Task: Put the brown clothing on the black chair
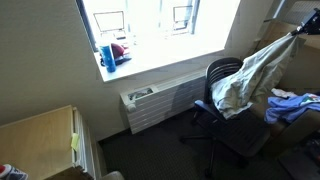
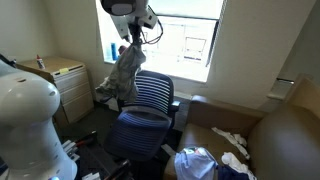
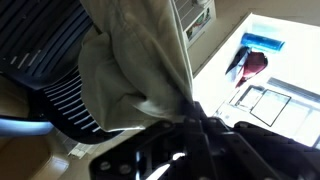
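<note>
Item: brown clothing (image 1: 245, 80), a limp grey-tan garment with paler patches. We record it hanging from the claw (image 1: 303, 27), which sits at 2 o'clock in an exterior view, the cloth falling slantwise toward 8 o'clock. Its lower folds overlap the black chair (image 1: 220, 75) there; we cannot tell whether they rest on it or only hang in front. In an exterior view from the opposite side the brown clothing (image 2: 122, 70) drops straight from the claw (image 2: 130, 42) at 12 o'clock, just beside the 9 o'clock edge of the black chair (image 2: 152, 95), whose striped mesh back faces us above a broad seat. Claw state: in the wrist view the claw (image 3: 190, 125) is clamped on a bunched end of the brown clothing (image 3: 130, 70), the fabric gathered into a knot at the fingers and spreading upward across the frame; the black chair (image 3: 45, 45) lies behind it at 10 o'clock. Surroundings: a window sill (image 1: 170, 62) carrying a blue container (image 1: 107, 55) and a red object (image 1: 119, 49) just beside it; a white radiator (image 1: 160, 105) below the sill; a bright blue garment (image 1: 290, 105) at 3 o'clock of the chair, seen also at 6 o'clock in an exterior view (image 2: 195, 165); a wooden cabinet (image 1: 40, 135) at 8 o'clock.
</note>
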`<move>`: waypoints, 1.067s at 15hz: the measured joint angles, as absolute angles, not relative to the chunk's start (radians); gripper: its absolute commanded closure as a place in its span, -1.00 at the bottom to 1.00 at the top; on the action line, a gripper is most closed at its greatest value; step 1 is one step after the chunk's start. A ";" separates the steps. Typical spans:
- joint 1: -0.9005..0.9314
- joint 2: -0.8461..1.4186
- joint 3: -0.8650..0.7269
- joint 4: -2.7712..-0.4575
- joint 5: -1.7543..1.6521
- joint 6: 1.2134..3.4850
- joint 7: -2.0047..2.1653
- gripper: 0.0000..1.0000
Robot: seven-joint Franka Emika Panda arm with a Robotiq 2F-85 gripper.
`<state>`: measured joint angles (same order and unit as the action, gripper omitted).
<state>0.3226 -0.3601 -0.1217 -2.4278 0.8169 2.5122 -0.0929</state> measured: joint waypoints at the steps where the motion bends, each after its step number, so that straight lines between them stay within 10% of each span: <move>1: 0.315 -0.355 -0.113 -2.428 0.817 2.510 -0.093 1.00; 16: 0.579 -0.342 -0.309 -2.467 1.956 2.805 -0.940 1.00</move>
